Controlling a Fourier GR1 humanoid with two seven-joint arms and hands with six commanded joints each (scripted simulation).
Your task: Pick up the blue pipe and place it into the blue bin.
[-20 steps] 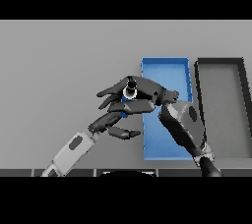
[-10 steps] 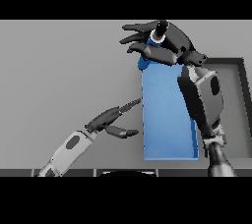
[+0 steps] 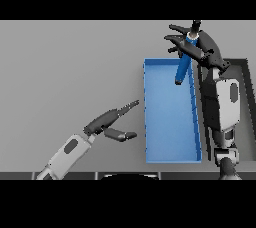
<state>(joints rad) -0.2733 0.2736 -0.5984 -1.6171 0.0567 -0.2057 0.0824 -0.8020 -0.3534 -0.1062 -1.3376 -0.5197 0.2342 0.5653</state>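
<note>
Blue pipe [image 3: 183, 65] gripped in right hand [image 3: 202, 48], fingers curled round it, tilted over blue bin [image 3: 170, 159].

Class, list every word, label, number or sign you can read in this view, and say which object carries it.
None: no readable text, number or sign shows on the blue pipe, the blue bin, the dark bin, the table, the left hand or the right hand.
</note>
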